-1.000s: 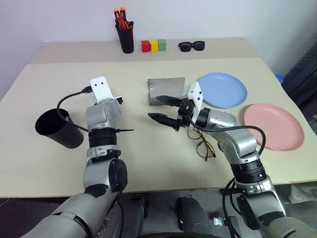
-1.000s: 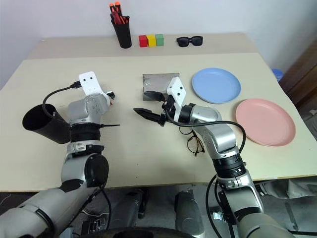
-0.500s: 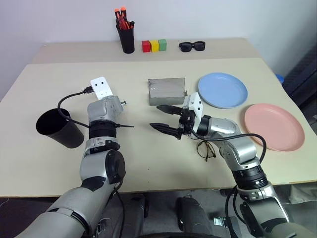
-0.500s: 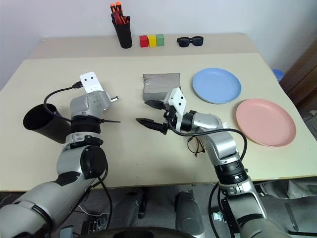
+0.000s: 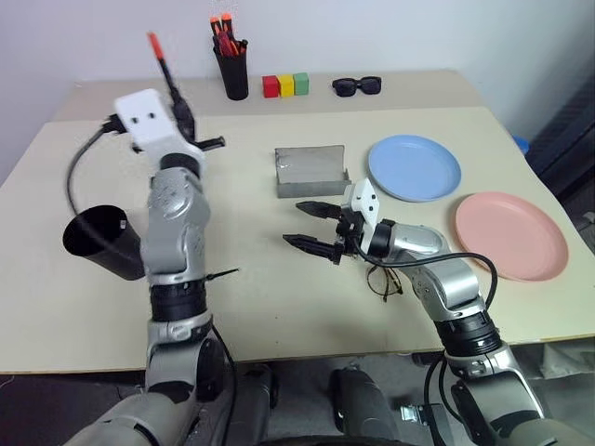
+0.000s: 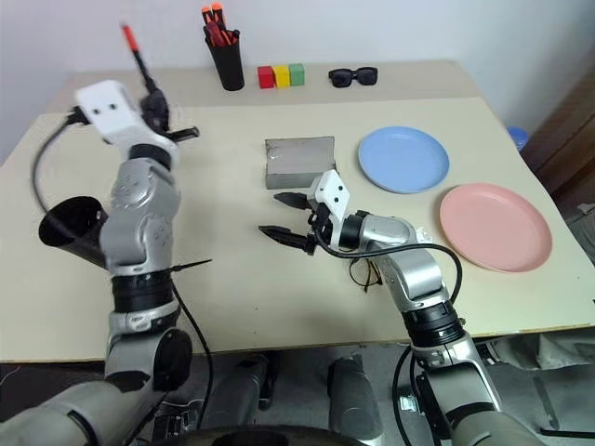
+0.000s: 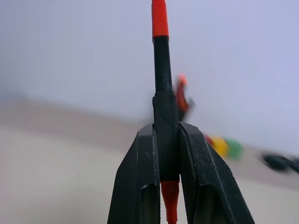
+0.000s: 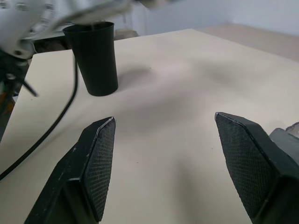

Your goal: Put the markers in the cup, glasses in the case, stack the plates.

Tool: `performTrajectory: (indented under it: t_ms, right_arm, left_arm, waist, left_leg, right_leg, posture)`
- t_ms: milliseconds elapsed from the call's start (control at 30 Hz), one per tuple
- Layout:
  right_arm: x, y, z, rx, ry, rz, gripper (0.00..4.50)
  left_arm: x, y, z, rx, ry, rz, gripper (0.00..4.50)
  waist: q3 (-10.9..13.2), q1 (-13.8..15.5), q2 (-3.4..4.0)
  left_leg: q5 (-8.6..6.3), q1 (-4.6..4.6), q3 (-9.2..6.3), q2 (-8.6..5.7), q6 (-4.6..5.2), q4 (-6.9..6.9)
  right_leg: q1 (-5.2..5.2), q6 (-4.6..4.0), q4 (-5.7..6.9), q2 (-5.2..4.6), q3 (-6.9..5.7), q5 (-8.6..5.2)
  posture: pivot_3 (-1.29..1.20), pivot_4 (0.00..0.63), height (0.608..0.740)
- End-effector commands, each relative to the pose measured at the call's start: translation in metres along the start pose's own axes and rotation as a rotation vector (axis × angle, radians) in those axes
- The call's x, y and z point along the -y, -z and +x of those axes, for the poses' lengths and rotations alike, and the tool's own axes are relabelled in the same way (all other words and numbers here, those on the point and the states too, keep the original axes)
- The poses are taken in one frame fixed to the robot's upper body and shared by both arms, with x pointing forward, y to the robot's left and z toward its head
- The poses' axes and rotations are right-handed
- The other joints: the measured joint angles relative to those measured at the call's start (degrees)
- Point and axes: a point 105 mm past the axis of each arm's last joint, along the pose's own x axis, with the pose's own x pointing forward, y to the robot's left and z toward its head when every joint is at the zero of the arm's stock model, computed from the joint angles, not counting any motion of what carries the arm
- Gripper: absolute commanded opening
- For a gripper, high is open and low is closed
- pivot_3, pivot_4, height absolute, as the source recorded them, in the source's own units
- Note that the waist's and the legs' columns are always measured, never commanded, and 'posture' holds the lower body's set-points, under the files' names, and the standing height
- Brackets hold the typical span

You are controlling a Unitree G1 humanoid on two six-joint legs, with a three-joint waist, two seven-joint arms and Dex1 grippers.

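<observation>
A: Near edge first. Glasses [image 5: 384, 281] lie flat on the table [image 5: 279, 307], one pair, partly under the right forearm.
B: Right gripper [image 5: 307, 226]?
A: Above the table, pointing to the robot's left, fingers [image 8: 96, 163] spread wide, holding nothing.
B: Cup?
A: One wide black cup [image 5: 100, 242] at the left side, upright, mouth turned up.
B: And the marker?
A: One marker [image 7: 160, 70], pinched between the left gripper [image 7: 167, 154] fingers, lifted well above the table. Long axis runs in line with the fingers, red-orange tip [image 5: 153, 41] up and away from the robot, dark body below it. A red end also pokes out beneath the grip.
B: Further out?
A: One grey case [image 5: 311, 171] mid-table, lid standing open. Right of it, two plates: blue plate [image 5: 414, 168], and pink plate [image 5: 509, 236] nearer the right edge, side by side, apart.
B: Far edge?
A: One tall pen holder [image 5: 232, 70] with orange-capped pens, three blocks [image 5: 285, 85] in a row, one pair of sunglasses [image 5: 357, 86].
</observation>
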Motion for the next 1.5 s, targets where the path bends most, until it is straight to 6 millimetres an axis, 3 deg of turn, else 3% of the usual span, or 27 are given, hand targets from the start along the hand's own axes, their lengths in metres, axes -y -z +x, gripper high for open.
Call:
performTrajectory:
  t_ms: [33, 133, 367, 633, 967, 1067, 1267, 1400, 1500]
  right_arm:
    - [-0.003, -0.014, -0.001, 0.043, -0.024, -0.029, 3.45]
    - [-0.005, -0.014, 0.001, 0.040, -0.042, -0.025, 3.45]
    - [-0.006, -0.018, 0.008, 0.052, -0.077, -0.022, 3.45]
    - [-0.006, -0.021, 0.009, 0.057, -0.081, -0.027, 3.45]
    - [-0.005, -0.022, 0.007, 0.056, -0.066, -0.030, 3.45]
    - [-0.005, -0.022, 0.007, 0.056, -0.065, -0.029, 3.45]
    - [-0.006, -0.023, 0.007, 0.057, -0.069, -0.027, 3.45]
    - [-0.006, -0.023, 0.008, 0.057, -0.072, -0.027, 3.45]
    - [-0.006, -0.023, 0.007, 0.055, -0.070, -0.029, 3.45]
  left_arm:
    - [-0.028, -0.044, -0.030, 0.207, -0.095, 0.194, 0.06]
    - [-0.050, -0.041, -0.053, 0.193, -0.178, 0.294, 0.06]
    - [-0.080, -0.022, -0.086, 0.110, -0.274, 0.396, 0.06]
    - [-0.093, -0.002, -0.097, 0.063, -0.286, 0.435, 0.06]
    - [-0.092, 0.015, -0.102, 0.016, -0.278, 0.407, 0.06]
    - [-0.091, 0.018, -0.103, 0.006, -0.280, 0.395, 1.39]
    - [-0.091, 0.021, -0.106, -0.004, -0.284, 0.394, 4.46]
    - [-0.091, 0.020, -0.106, 0.000, -0.283, 0.378, 4.46]
    - [-0.076, 0.010, -0.093, 0.039, -0.220, 0.309, 4.46]
  waist:
    - [0.00, 0.23, 0.00]
    - [-0.01, 0.71, -0.01]
    - [-0.01, 1.29, -0.02]
    - [-0.02, 1.67, -0.02]
    - [-0.02, 1.64, -0.02]
    - [-0.02, 1.64, -0.02]
    - [-0.02, 1.64, -0.02]
    - [-0.02, 1.64, -0.02]
    - [-0.02, 1.70, -0.02]
  left_leg:
    - [0.00, 0.00, 0.00, 0.00, 0.00, 0.00]
    - [-0.01, 0.00, -0.01, 0.00, 0.01, 0.06]
    - [-0.02, 0.02, -0.05, 0.03, -0.01, 0.13]
    - [-0.04, 0.01, -0.05, 0.03, -0.02, 0.14]
    - [-0.05, 0.01, -0.06, 0.04, -0.03, 0.13]
    - [-0.05, 0.00, -0.06, 0.04, -0.03, 0.13]
    - [-0.07, 0.00, -0.06, 0.04, -0.05, 0.13]
    - [-0.07, 0.00, -0.06, 0.04, -0.06, 0.13]
    - [-0.08, 0.00, -0.06, 0.05, -0.07, 0.13]
  right_leg:
    - [0.00, 0.00, 0.00, 0.00, 0.01, 0.00]
    - [0.09, -0.02, -0.03, 0.00, -0.04, -0.01]
    - [0.14, -0.22, -0.09, 0.00, -0.06, -0.10]
    - [0.15, -0.24, -0.12, -0.02, -0.06, -0.11]
    - [0.13, -0.25, -0.11, -0.01, -0.07, -0.11]
    - [0.13, -0.25, -0.11, -0.02, -0.07, -0.11]
    - [0.13, -0.25, -0.11, -0.02, -0.07, -0.11]
    - [0.12, -0.25, -0.11, -0.01, -0.07, -0.11]
    - [0.12, -0.25, -0.11, -0.02, -0.07, -0.11]
  posture:
    - [0.00, 0.150, 0.740]
    - [0.00, 0.150, 0.740]
    - [0.00, 0.150, 0.740]
    - [0.00, 0.150, 0.740]
    - [0.00, 0.150, 0.740]
    - [0.00, 0.150, 0.740]
    - [0.00, 0.150, 0.740]
    - [0.00, 0.150, 0.740]
    - [0.00, 0.150, 0.740]
